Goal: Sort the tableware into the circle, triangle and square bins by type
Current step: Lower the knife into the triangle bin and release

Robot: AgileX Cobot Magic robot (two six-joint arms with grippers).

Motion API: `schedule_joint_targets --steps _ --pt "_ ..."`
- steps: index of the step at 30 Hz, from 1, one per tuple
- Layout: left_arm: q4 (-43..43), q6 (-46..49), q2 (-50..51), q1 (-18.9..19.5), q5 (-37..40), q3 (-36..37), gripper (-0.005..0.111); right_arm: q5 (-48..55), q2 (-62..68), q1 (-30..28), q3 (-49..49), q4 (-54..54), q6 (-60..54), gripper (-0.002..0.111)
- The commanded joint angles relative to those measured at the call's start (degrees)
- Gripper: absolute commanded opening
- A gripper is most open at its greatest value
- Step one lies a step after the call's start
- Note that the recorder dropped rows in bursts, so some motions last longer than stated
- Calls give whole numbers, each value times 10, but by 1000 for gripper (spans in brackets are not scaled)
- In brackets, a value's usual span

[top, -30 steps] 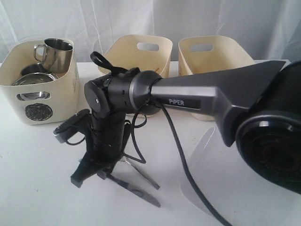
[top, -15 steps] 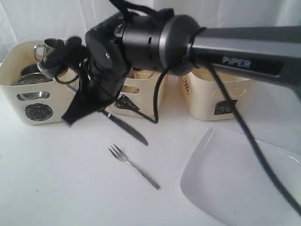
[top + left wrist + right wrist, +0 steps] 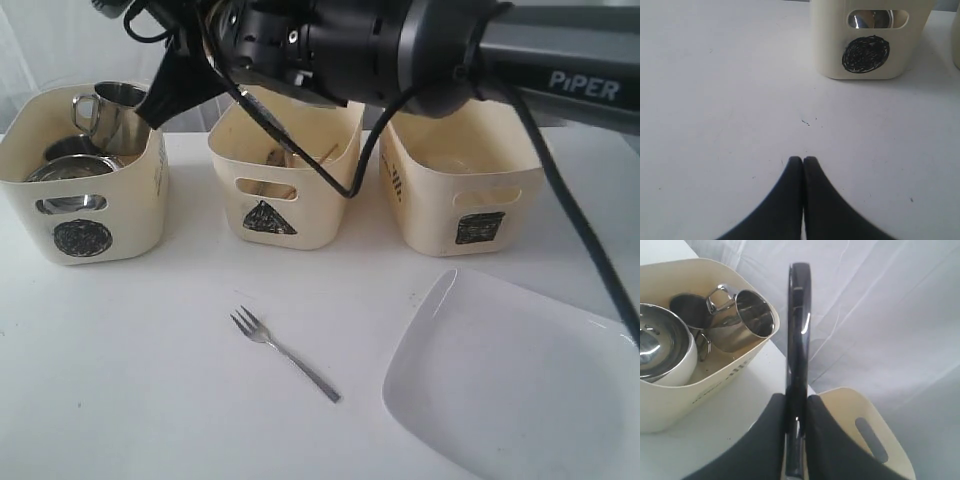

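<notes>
My right gripper [image 3: 796, 397] is shut on the dark shiny knife [image 3: 799, 315], which stands up between its fingers. It hangs high over the gap between the circle bin [image 3: 85, 200] and the triangle bin [image 3: 285, 190]; its dark fingers [image 3: 168, 95] show there. Two steel mugs [image 3: 742, 320] and the steel bowl [image 3: 670, 365] lie in the circle bin. The fork [image 3: 283, 366] lies on the table in front of the triangle bin. The white plate [image 3: 510, 390] sits front right. My left gripper [image 3: 803, 160] is shut and empty, low over bare table facing the circle bin [image 3: 870, 40].
The square bin [image 3: 465, 190] stands at the right of the row. The right arm's body and cable [image 3: 560, 200] stretch across the top and down the right side. Some cutlery shows inside the triangle bin. A white curtain hangs behind.
The right arm has lifted the knife off the table and carried it up and back, above the bins. The fork, once hidden behind the arm, lies uncovered. The left gripper has stayed shut.
</notes>
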Motion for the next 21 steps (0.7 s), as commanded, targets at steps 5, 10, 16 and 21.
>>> schedule_joint_targets --steps 5,10,16,21 --pt "-3 -1 -2 0 -2 2 0 -73 40 -17 0 -131 6 0" --pt "-3 -1 -2 0 -2 2 0 -73 55 -27 0 -139 6 0" --pt "-3 -1 -2 0 -2 2 0 -63 60 -47 0 -137 7 0" --pt "-3 -1 -2 0 -2 2 0 -48 65 -56 0 -136 16 0"
